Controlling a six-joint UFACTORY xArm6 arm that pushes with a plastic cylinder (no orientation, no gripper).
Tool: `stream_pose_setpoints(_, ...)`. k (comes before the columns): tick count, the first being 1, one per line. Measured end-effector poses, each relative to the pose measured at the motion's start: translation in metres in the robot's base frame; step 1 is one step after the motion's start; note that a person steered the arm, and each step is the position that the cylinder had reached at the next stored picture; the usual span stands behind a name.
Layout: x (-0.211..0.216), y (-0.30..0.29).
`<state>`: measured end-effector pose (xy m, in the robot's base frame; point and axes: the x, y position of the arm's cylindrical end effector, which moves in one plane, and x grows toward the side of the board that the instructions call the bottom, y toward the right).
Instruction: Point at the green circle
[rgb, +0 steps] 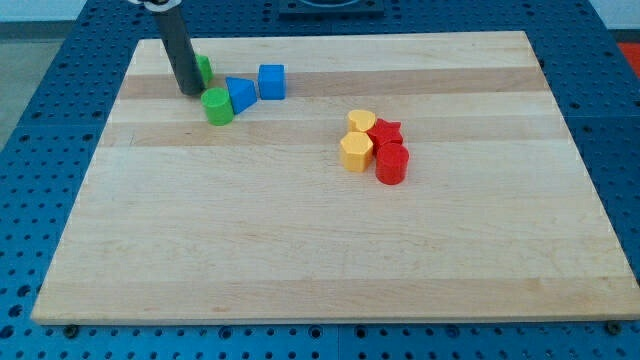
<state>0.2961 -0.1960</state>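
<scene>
The green circle (217, 105) is a short green cylinder on the wooden board (320, 250) at the view's upper left. My tip (189, 92) is the lower end of the dark rod, just to the left of the green circle and slightly above it, close but with a small gap. A second green block (204, 68) is partly hidden behind the rod; its shape cannot be made out. A blue triangle-like block (240, 94) touches the green circle's right side. A blue cube (272, 81) sits further right.
A cluster sits right of the board's centre: a yellow heart (361, 122), a yellow hexagon-like block (355, 152), a red star (385, 133) and a red cylinder (391, 164). The board lies on a blue perforated table (40, 100).
</scene>
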Motion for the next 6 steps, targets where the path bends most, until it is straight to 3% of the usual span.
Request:
stream_pose_setpoints(3,-0.022,-0.005)
stream_pose_setpoints(6,0.063,-0.016)
